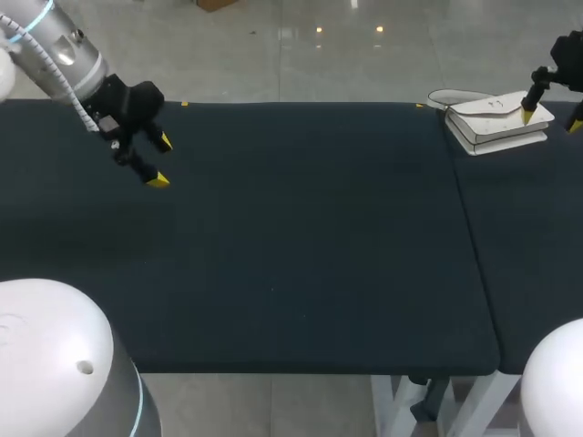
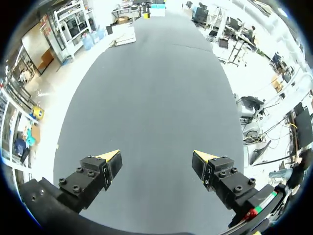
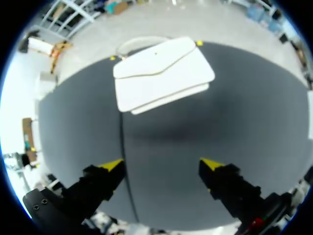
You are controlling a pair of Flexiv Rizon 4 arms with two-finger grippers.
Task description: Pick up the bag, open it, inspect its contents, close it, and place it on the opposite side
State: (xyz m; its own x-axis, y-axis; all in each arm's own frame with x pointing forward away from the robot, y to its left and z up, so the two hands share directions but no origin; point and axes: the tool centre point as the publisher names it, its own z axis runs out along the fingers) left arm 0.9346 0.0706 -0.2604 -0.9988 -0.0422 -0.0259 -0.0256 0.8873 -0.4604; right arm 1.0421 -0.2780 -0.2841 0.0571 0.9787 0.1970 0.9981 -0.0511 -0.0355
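Observation:
A white handbag [image 1: 496, 122] with an envelope flap lies flat and closed at the table's far right edge; its strap loops out toward the left. My right gripper [image 1: 551, 120] hovers over it, open, one yellow tip in front of the bag. In the right wrist view the handbag [image 3: 161, 74] lies ahead of the right gripper [image 3: 163, 164], whose fingers stand wide apart with nothing between them. My left gripper [image 1: 160, 160] hangs open above the far left of the table. The left gripper [image 2: 157, 156] shows bare cloth between its tips, and the handbag [image 2: 123, 36] is small at the table's far end.
The table [image 1: 291, 237] is covered in dark cloth, with a seam [image 1: 474, 237] running front to back near the right side. The bag sits just right of this seam, close to the far edge.

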